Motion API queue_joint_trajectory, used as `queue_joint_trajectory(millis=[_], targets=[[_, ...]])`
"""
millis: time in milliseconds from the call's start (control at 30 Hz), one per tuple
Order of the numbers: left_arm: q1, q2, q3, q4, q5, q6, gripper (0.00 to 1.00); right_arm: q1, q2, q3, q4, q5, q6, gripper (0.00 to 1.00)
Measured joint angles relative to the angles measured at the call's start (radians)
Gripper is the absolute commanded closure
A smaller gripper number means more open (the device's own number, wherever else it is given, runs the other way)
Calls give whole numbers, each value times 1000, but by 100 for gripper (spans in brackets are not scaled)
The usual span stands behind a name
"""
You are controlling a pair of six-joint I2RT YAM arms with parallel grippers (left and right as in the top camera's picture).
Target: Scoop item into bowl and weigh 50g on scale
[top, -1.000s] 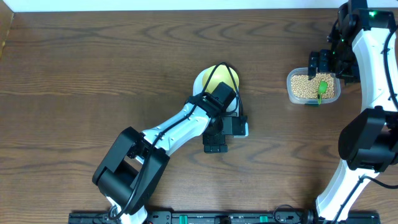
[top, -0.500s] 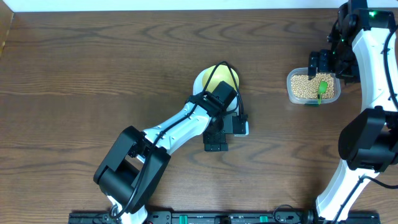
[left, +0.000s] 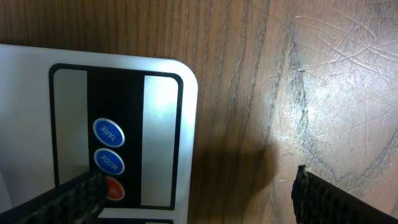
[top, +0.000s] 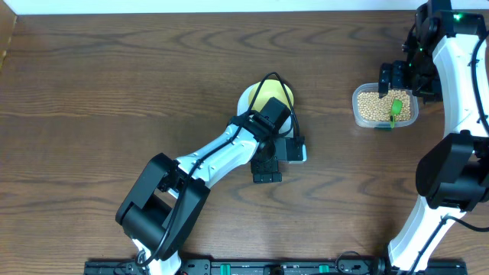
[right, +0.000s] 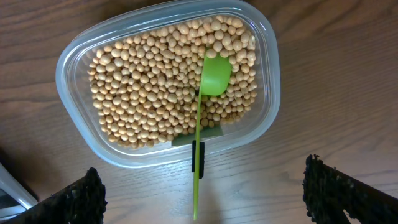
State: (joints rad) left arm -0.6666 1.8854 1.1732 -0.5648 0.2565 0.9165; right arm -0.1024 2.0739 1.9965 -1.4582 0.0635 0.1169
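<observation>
Left claw (left: 196, 199) has edged slightly aside, spread wide over the scale (left: 158, 112) buttons; bowl (top: 263, 95) sits behind it; right claw (right: 205, 199) spread, beans (right: 149, 93) and green scoop (right: 214, 74) just beneath it.

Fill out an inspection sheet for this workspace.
Surface: brown wood-grain table.
Job's things: beans fill clear container, green scoop lying in them; yellow bowl on white scale, partly under left arm.
Clutter: nothing seen.
Grippers: left gripper above the scale's buttons, jaws open, empty; right gripper above the scoop's handle, jaws open, empty.
Cables: black cable loops over the bowl.
Surroundings: white wall strip beyond the far edge.
</observation>
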Motion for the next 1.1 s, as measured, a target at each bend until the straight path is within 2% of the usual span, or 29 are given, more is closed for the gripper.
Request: queue_joint_trajectory(millis=[167, 400, 533, 733, 900, 1100], targets=[[0, -2, 0, 0, 0, -6, 2, 0, 0, 0, 0, 0, 0, 1], [-5, -55, -19, 8, -16, -97, 2, 0, 0, 0, 0, 0, 0, 1], [-10, -182, -27, -31, -6, -159, 2, 0, 0, 0, 0, 0, 0, 1], [13, -407, -27, -130, 90, -263, 2, 0, 0, 0, 0, 0, 0, 1], [100, -507, -27, -202, 128, -357, 2, 0, 0, 0, 0, 0, 0, 1], [279, -513, -27, -195, 135, -485, 2, 0, 0, 0, 0, 0, 0, 1]])
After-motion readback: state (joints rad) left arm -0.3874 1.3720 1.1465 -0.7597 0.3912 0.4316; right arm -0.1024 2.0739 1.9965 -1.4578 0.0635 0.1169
